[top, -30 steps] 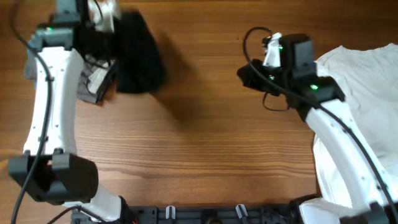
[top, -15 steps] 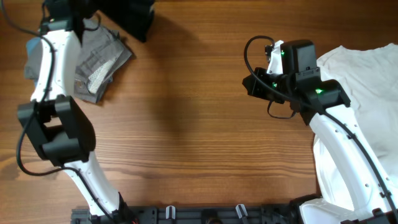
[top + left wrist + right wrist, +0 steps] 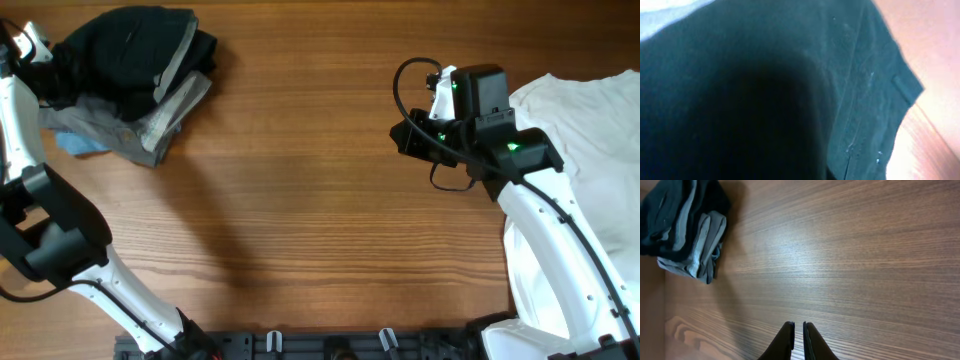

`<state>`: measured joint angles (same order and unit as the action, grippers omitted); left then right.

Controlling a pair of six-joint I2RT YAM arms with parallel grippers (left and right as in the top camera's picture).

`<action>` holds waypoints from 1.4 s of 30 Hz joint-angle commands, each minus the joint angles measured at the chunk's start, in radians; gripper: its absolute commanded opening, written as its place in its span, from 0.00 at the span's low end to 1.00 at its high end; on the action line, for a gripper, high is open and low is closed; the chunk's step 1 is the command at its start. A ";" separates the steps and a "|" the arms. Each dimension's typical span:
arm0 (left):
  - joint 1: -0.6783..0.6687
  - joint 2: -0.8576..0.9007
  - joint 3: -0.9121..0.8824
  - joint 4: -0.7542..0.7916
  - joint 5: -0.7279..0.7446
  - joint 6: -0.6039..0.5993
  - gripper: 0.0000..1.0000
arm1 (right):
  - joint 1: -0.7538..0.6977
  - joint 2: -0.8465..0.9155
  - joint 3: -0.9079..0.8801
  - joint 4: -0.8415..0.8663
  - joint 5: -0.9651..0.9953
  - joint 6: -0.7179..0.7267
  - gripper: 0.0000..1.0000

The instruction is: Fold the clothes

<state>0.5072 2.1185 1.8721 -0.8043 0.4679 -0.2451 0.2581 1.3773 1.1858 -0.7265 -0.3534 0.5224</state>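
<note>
The black shorts [image 3: 130, 45] lie bundled on top of the grey folded shorts [image 3: 165, 112] at the table's far left. Both show in the right wrist view, black [image 3: 670, 210] over grey [image 3: 707, 247]. Black cloth [image 3: 790, 90] fills the left wrist view and hides the fingers. My left gripper [image 3: 48, 62] is at the pile's left edge, against the black cloth. My right gripper [image 3: 798, 330] is shut and empty above bare wood; in the overhead view it [image 3: 402, 135] is right of centre. The white shirt [image 3: 590, 130] lies spread at the right edge under the right arm.
A bluish scrap of cloth [image 3: 82, 145] sticks out under the grey shorts. The wooden table [image 3: 300, 220] stretches between the pile and the shirt. A black rail runs along the front edge [image 3: 330, 345].
The left arm has swung to the far left and the black shorts have come down from the back edge onto the grey shorts. The right arm has stayed put.
</note>
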 commanded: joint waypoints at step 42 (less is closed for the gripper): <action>-0.135 -0.401 0.144 -0.377 0.022 0.346 0.43 | 0.000 -0.285 0.129 -0.105 0.222 -0.232 0.16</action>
<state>0.4232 2.0087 1.9522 -1.1374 0.4034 -0.0177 0.2581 1.2339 1.2335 -0.8352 -0.2001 0.4099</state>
